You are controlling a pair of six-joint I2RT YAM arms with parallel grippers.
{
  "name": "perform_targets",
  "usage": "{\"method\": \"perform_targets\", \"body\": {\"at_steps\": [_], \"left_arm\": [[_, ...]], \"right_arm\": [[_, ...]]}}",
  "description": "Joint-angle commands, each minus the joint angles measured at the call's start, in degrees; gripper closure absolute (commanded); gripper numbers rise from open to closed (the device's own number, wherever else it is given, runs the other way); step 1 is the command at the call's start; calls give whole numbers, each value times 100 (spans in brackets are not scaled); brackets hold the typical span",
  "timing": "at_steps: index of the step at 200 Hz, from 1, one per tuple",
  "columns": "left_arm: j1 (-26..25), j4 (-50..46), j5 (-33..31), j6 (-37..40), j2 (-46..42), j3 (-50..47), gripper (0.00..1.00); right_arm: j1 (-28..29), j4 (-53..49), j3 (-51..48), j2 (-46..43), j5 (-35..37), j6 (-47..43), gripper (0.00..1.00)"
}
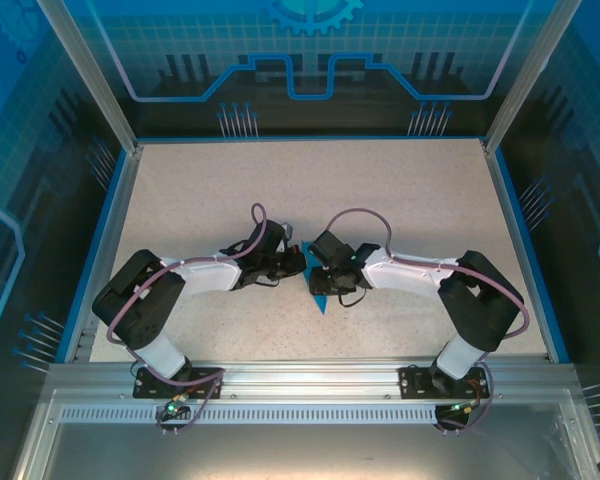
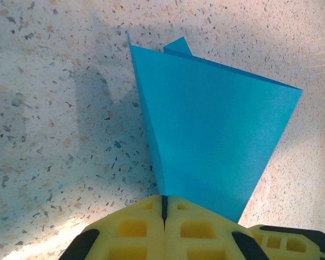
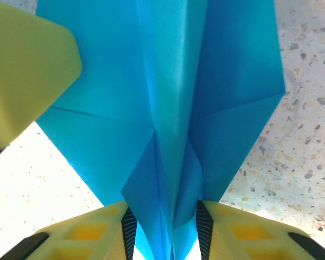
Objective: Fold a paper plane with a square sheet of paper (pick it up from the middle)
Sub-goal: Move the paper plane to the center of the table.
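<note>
Paper plane (image 3: pixel 168 108), bright blue (layered creases)

The plane (image 1: pixel 322 300) is bright blue paper folded into a tapering dart with layered creases. It is located near the middle of the table (image 1: pixel 430 200), slightly toward the table's near edge. In the left wrist view, the plane (image 2: pixel 211 146) presents one flat, smooth panel. The panel is wide at the far end, with sharp corners, and narrows toward the closed left gripper (image 2: pixel 164 205), which pinches its left edge. In the right wrist view, the plane (image 3: pixel 168 97) shows a central lengthwise ridge. Diagonal creases and overlapping flaps lie on both sides of the ridge. Contact with the table cannot be determined.
</note>
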Motion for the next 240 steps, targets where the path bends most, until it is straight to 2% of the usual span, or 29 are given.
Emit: {"method": "perform_targets", "body": {"at_steps": [1,59,100,174,213,240], "left_arm": [[40,-19,-96,-5,-37,-102,100],[44,-9,-95,-23,-37,-118,100],[44,5,-95,-23,-28,-105,100],[40,4,-95,-40,-79,-137,100],[39,-110,-173,-66,-154,-126,91],[53,-549,-633,-126,-433,-104,79]], "right_arm": [[117,-65,-57,-101,33,239,64],[238,-2,-80,-89,117,429,71],[365,-72,-196,-132,365,689,71],[410,-199,106,118,525,519,71],[410,-308,282,296,744,482,73],[409,-420,388,423,856,476,81]]}}
